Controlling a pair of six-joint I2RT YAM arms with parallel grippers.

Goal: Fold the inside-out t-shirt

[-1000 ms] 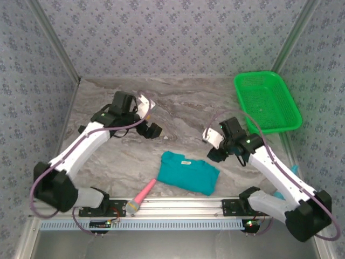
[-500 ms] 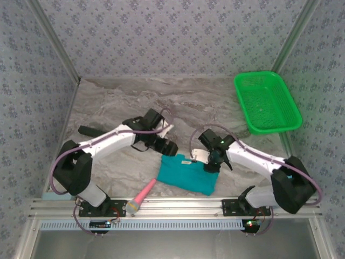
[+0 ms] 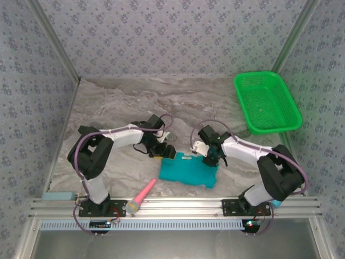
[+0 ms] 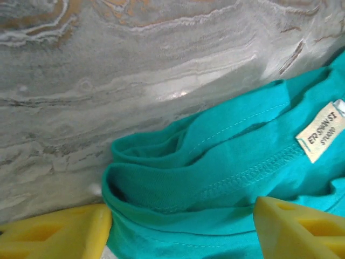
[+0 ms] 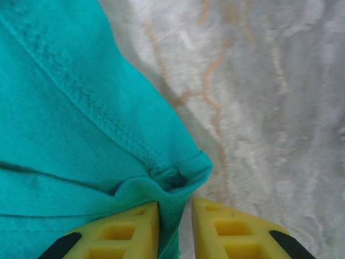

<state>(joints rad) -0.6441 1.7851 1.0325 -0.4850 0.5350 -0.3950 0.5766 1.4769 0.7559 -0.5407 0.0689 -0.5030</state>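
Note:
The inside-out t-shirt (image 3: 188, 174) lies bunched as a teal cloth near the table's front edge, with its white neck tag (image 4: 323, 132) facing up. My left gripper (image 3: 166, 152) is down at the shirt's far left corner. In the left wrist view the left gripper (image 4: 180, 213) is open, its yellow fingers (image 4: 59, 234) wide apart either side of the collar fold. My right gripper (image 3: 207, 159) is at the shirt's far right corner. In the right wrist view the right gripper (image 5: 175, 208) has its jaws nearly together, with a hemmed corner of the t-shirt (image 5: 81, 108) loose between them.
A green plastic basket (image 3: 267, 102) stands at the back right. A pink tube-like object (image 3: 143, 194) lies by the front rail, left of the shirt. The marble table (image 3: 118, 102) stretches bare behind the arms, and patterned walls close it in.
Both arms came down onto the shirt's far corners. The left jaws narrowed somewhat and the right jaws narrowed around the cloth. The shirt shifted slightly.

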